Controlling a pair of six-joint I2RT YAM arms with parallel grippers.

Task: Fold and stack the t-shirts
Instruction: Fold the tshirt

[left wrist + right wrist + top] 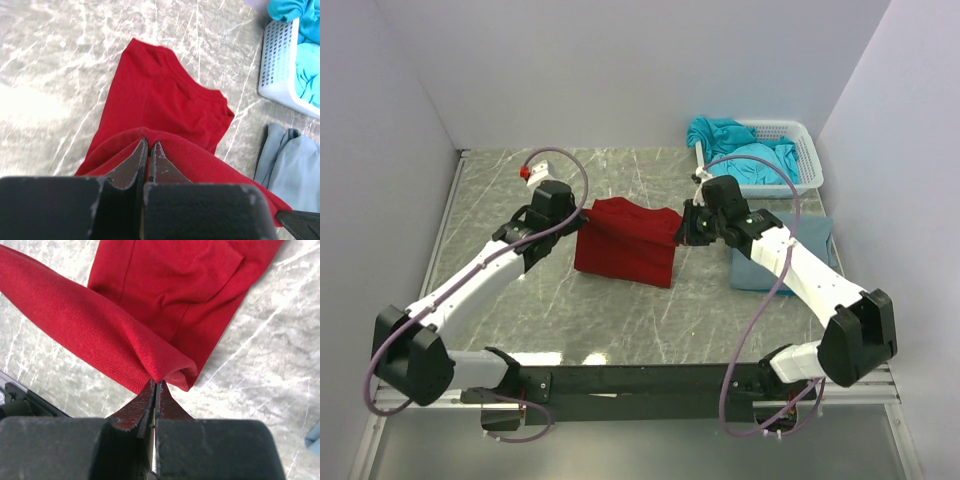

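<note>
A dark red t-shirt point(625, 245) hangs stretched between my two grippers above the middle of the table, its lower part draping down to the marble top. My left gripper point(582, 215) is shut on its left edge; in the left wrist view the gripper point(148, 145) pinches a fold of the red t-shirt point(165, 100). My right gripper point(682, 232) is shut on the right edge, where the red t-shirt point(150, 305) bunches at the gripper point(155, 384). A folded grey-blue t-shirt point(815, 240) lies at the right. Turquoise t-shirts point(745, 155) fill the basket.
A white lattice basket point(805, 150) stands at the back right corner, seen too in the left wrist view as the basket point(280, 65). The grey-blue shirt point(295, 170) lies just in front of it. White walls close in the table on three sides.
</note>
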